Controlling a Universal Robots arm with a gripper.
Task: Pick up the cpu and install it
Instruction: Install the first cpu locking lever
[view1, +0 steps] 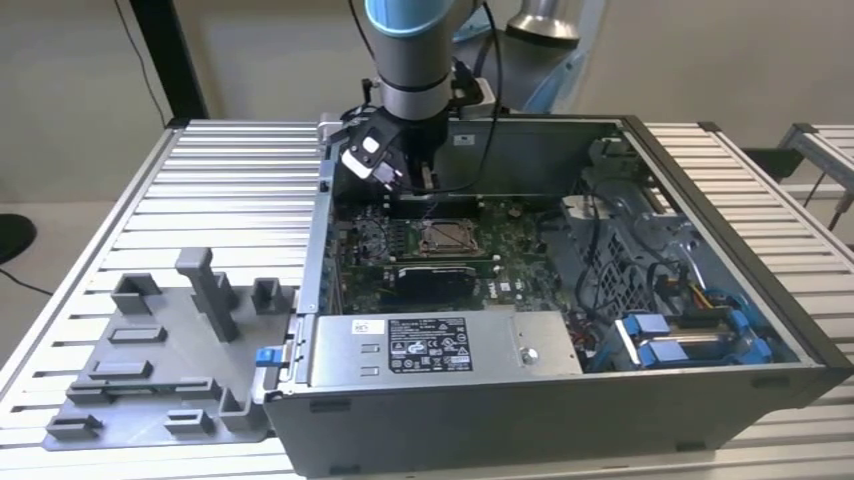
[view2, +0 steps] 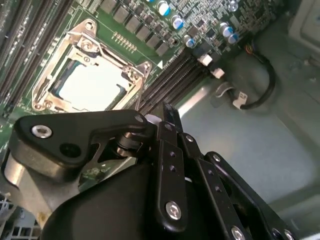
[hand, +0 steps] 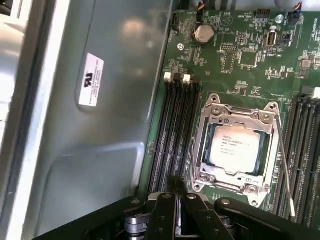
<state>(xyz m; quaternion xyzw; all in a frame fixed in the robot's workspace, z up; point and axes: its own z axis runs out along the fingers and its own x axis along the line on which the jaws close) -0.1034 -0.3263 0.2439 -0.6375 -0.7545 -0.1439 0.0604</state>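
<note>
CPU (hand: 235, 148), flat silvery square, in steel-framed socket (hand: 235, 145); black gripper (hand: 176, 187) fingers pressed together, empty.

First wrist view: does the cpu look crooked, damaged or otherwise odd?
Nothing stands out. The cpu lies flat and square inside the socket frame on the motherboard; the gripper is above the board beside it.

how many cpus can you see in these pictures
1. The cpu sits in the metal-framed socket on the green motherboard, seen in both wrist views, beside the dark memory slots. The gripper is above the board nearby. Others may be hidden.
</note>
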